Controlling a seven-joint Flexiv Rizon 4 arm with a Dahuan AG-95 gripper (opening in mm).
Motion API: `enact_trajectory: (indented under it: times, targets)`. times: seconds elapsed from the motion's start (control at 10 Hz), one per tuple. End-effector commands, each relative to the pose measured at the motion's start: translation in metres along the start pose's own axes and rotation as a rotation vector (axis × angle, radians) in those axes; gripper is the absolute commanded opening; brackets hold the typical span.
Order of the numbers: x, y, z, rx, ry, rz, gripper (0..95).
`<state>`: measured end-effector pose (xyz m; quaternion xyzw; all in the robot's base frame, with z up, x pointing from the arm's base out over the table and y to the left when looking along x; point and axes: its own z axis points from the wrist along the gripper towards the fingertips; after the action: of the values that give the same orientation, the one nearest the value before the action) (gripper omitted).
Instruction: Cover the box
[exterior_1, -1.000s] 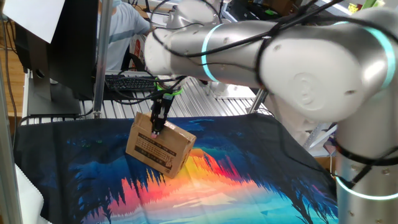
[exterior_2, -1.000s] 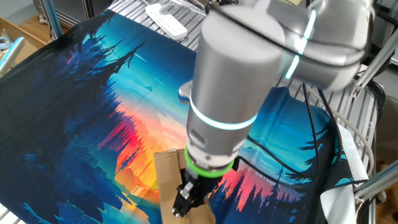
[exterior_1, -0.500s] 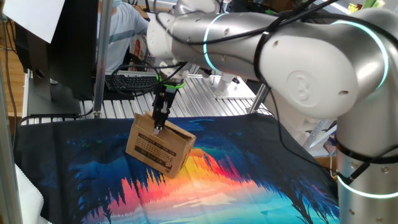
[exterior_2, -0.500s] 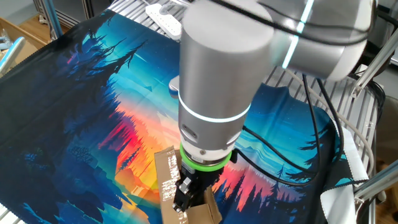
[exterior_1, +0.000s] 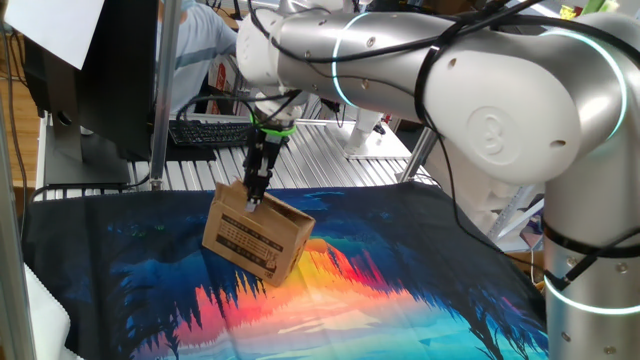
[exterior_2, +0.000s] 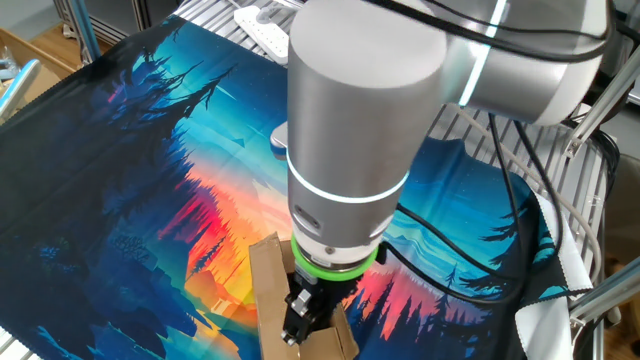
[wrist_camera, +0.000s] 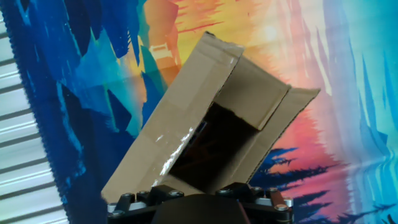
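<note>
The box (exterior_1: 255, 238) is brown cardboard with black print on its long side and stands tilted on the colourful cloth (exterior_1: 350, 290). My gripper (exterior_1: 252, 204) points straight down, its tips on the top of the box near the front edge. In the other fixed view the thick arm hides most of the box (exterior_2: 268, 285), and the gripper (exterior_2: 298, 330) sits over it at the bottom edge. The hand view looks down into the box (wrist_camera: 186, 118): its flaps are partly folded around a dark opening (wrist_camera: 217, 140). The jaws stand apart, holding nothing.
A metal post (exterior_1: 165, 90), a monitor (exterior_1: 110, 70) and a keyboard (exterior_1: 205, 132) stand behind the cloth, with a person in blue (exterior_1: 200, 50) beyond. A white power strip (exterior_2: 265, 30) lies on the slatted table. A white rag (exterior_2: 545, 325) hangs at the cloth's corner.
The arm's upper links have swung and risen a little while the gripper tips stayed on the top of the box. The box has not shifted on the cloth.
</note>
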<state>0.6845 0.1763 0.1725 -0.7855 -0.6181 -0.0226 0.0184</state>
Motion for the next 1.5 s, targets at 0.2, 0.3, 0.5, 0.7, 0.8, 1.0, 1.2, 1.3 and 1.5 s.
enact_trajectory:
  times: [0.2, 0.3, 0.5, 0.7, 0.8, 1.0, 1.2, 1.3, 1.5]
  targets:
    - [0.001, 0.0, -0.002, -0.012, -0.001, 0.001, 76.0]
    - [0.001, 0.0, -0.002, -0.013, -0.002, 0.002, 76.0]
    - [0.001, 0.0, -0.002, -0.023, -0.021, -0.005, 76.0]
    - [0.001, 0.0, -0.002, -0.045, -0.033, 0.004, 76.0]
    - [0.001, 0.0, -0.002, -0.05, -0.028, 0.046, 76.0]
    - [-0.001, -0.001, -0.002, -0.045, -0.015, 0.068, 76.0]
    - [-0.006, -0.002, 0.0, -0.042, -0.006, 0.052, 57.0]
    - [-0.009, -0.003, 0.001, -0.041, -0.003, 0.048, 57.0]
    - [-0.016, -0.005, 0.003, -0.04, 0.002, 0.037, 57.0]
